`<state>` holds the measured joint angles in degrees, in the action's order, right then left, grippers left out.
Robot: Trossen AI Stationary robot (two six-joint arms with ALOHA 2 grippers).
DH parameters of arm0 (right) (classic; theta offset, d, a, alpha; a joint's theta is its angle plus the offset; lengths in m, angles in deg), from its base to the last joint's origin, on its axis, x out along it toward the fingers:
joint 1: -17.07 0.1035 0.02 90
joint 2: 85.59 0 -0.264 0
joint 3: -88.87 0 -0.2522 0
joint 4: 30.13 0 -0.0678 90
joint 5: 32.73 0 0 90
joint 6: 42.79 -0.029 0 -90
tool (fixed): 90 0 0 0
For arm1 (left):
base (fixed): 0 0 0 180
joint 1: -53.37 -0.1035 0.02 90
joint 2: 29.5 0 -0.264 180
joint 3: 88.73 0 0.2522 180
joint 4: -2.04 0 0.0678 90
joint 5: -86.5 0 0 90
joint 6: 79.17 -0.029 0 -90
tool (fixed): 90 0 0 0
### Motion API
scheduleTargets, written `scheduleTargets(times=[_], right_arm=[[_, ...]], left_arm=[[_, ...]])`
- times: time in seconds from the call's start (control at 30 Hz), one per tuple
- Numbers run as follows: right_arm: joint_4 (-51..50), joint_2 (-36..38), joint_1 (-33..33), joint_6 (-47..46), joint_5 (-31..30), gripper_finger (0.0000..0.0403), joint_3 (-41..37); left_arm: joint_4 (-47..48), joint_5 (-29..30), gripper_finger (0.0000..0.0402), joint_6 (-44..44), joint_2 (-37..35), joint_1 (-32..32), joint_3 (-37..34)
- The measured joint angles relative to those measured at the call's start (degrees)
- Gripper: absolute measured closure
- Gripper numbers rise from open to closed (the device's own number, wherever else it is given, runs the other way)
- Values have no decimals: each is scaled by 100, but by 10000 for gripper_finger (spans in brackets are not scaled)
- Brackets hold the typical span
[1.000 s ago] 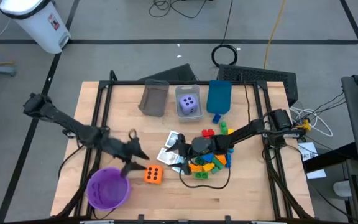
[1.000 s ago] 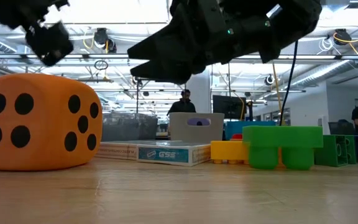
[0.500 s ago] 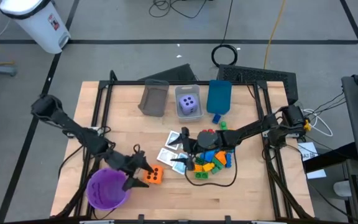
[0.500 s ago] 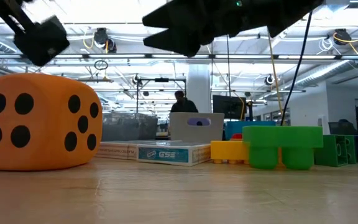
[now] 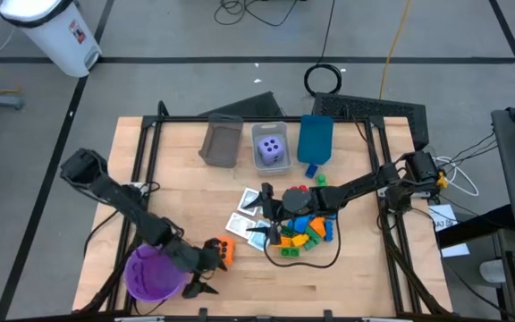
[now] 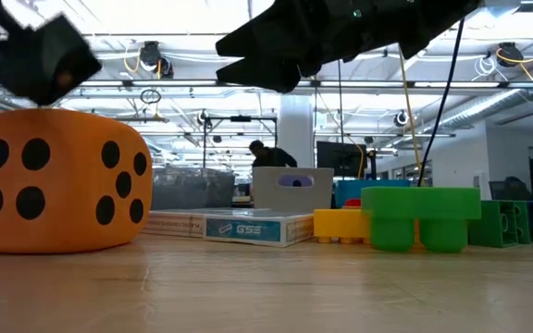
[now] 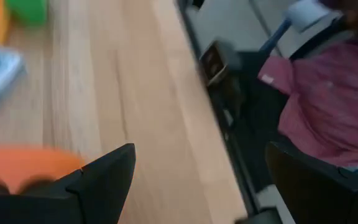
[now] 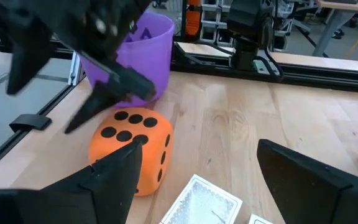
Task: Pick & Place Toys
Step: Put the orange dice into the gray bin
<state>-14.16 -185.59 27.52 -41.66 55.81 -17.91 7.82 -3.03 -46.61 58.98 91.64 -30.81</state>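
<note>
The orange die (image 5: 221, 251) rests on the table beside the round purple bowl (image 5: 154, 274). My left gripper (image 5: 201, 273) is open and hovers low between bowl and die, at the die's near-left side (image 7: 23, 167); whether it touches the die does not show. My right gripper (image 5: 263, 220) is open and hangs above the white-and-teal cards (image 5: 242, 223), next to the heap of coloured bricks (image 5: 303, 230). The purple die (image 5: 272, 148) lies in the clear bin.
At the table's far side stand a grey bin (image 5: 222, 141), the clear bin (image 5: 284, 165) and a blue bin (image 5: 315, 138). The black frame rails (image 5: 141, 170) run along the table's left and right edges. Bare wood (image 5: 329, 286) lies near the front edge.
My left gripper has swung toward the table's near edge and sunk, from beyond the orange die to the gap between die and bowl. My right gripper has risen a little above the cards. The die and cards have stayed put.
</note>
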Motion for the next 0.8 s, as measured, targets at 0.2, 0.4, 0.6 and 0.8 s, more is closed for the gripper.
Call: scheduleTargets(times=[0.2,0.4,0.6,0.8], right_arm=[[44,0,7,0,1,90,-1],[40,0,14,-2,1,90,-1],[-7,0,2,0,-9,90,-1],[-64,0,-57,155,-27,90,-1]], left_arm=[[529,474,34,-10,174,-82,61],[1032,1376,34,-594,137,-274,50],[1115,2160,34,-1204,151,-630,28],[1115,1643,34,-1079,-27,-1260,38]])
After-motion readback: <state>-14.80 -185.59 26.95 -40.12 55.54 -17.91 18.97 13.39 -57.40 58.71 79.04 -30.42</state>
